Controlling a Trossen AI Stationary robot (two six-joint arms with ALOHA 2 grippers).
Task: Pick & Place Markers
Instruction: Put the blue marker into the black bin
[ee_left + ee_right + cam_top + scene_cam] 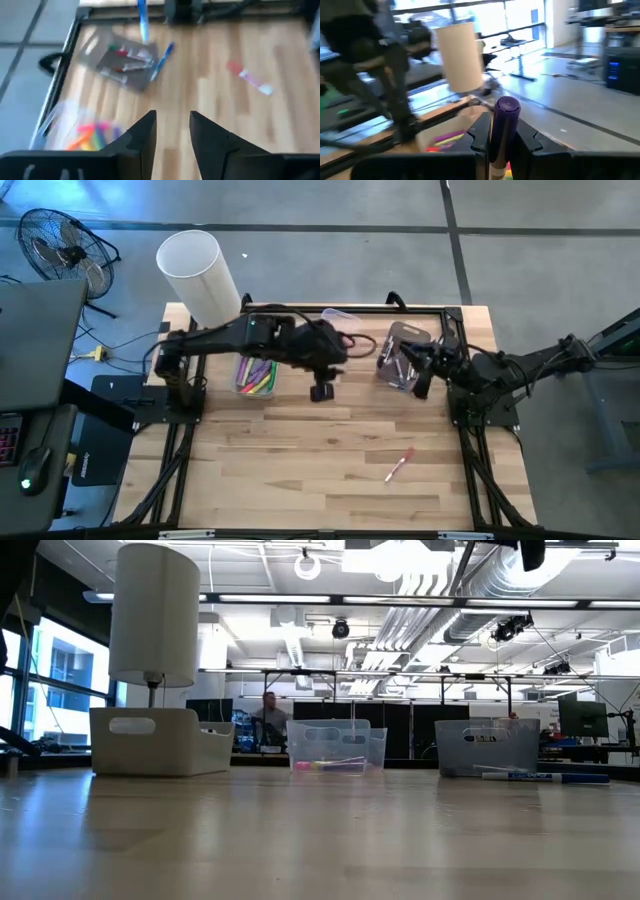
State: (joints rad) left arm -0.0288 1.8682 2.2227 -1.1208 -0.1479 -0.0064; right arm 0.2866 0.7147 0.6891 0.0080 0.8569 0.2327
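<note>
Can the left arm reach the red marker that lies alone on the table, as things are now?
Probably yes. The left pincer is open and empty, and the red marker lies alone on bare wood, nothing between them. The right pincer, busy holding a purple marker, stays aside.

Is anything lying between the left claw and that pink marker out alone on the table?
Nothing visible does. The left gripper hangs open by the bin of bright markers, and only bare table lies between it and the pink marker. The right gripper, farther off, grips a purple marker.
</note>
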